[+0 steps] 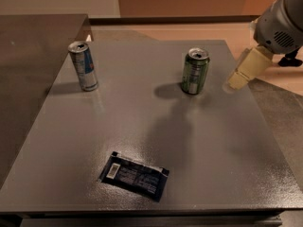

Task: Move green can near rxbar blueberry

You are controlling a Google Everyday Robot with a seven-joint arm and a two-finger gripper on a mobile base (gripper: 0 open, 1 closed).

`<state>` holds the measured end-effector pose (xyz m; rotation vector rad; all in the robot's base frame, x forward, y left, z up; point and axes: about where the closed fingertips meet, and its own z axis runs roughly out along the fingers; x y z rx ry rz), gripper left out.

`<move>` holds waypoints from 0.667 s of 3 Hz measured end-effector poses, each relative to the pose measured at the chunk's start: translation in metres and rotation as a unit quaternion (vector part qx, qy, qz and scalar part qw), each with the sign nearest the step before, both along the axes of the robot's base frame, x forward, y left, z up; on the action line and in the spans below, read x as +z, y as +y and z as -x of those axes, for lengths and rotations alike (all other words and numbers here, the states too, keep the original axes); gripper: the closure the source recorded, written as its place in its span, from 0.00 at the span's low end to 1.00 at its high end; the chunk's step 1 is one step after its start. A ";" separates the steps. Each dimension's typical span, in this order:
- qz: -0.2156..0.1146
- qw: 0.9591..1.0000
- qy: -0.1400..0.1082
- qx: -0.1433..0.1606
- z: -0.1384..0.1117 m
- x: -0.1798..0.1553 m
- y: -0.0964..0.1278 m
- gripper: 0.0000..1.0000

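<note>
Gripper (236, 81) hangs over the table's (236, 174) right edge toward the far corner, near the green can (194, 71); open or closed, I can't tell. Can upright, far-centre. Far-left corner: silver-and-blue can (84, 65), well apart. Front edge: rxbar blueberry (134, 175), flat. I'd grip the can mid-body, squarely, keep it upright, set it beside the bar.

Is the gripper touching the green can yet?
Apart. The camera view shows the gripper hanging off to one side of the green can, with a plain strip of bare grey table between them.
</note>
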<state>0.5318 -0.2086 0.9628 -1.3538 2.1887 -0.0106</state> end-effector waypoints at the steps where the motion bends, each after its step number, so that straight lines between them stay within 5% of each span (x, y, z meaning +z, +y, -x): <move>1: -0.052 0.998 -0.008 -0.017 -0.037 -0.006 0.004 0.00; 2: -0.100 0.995 0.001 -0.016 -0.058 -0.016 0.021 0.00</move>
